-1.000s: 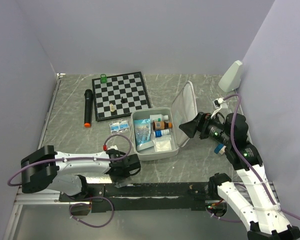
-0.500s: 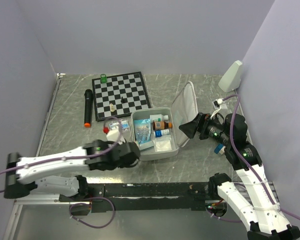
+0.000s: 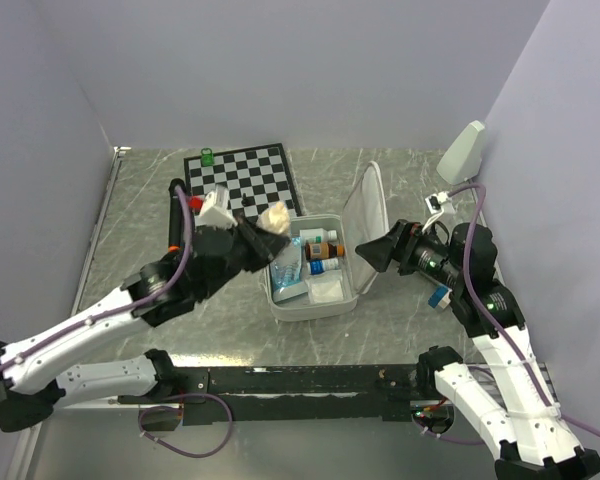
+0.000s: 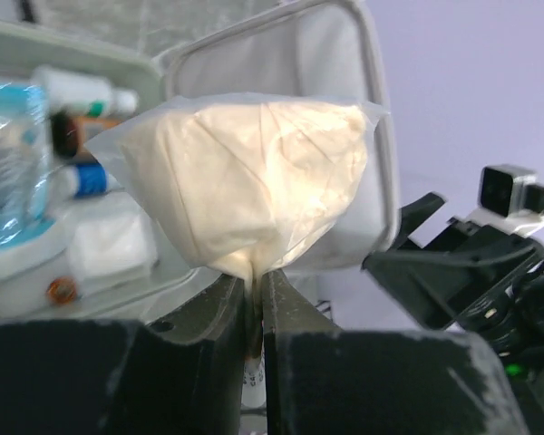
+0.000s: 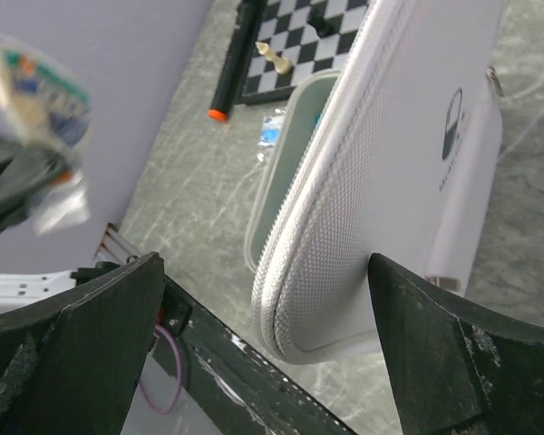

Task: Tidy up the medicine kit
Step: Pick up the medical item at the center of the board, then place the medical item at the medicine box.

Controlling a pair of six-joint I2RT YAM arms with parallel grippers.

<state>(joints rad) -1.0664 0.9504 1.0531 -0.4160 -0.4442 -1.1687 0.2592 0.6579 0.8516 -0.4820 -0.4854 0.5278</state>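
The medicine kit [image 3: 307,308] lies open on the table, a white case with its lid [image 3: 368,222] standing upright. Inside are small bottles [image 3: 323,248], a blue packet [image 3: 288,266] and a white gauze pack [image 3: 327,290]. My left gripper [image 3: 263,238] is shut on the bottom edge of a clear bag of cream-coloured material [image 4: 245,181] and holds it in the air just left of the case's far end. My right gripper [image 3: 372,253] is open at the outer face of the lid. In the right wrist view the lid's edge [image 5: 390,172] lies between its spread fingers [image 5: 100,353].
A black-and-white chessboard [image 3: 242,188] with a few pieces lies at the back. A black microphone with an orange tip [image 3: 174,214] lies to its left. A small blue-and-clear packet [image 5: 272,128] lies on the table left of the case. A white object [image 3: 462,150] leans on the right wall.
My left arm has lifted from the table near the front edge and swung up and back to the case's left side, carrying the bag. The right arm has barely moved.
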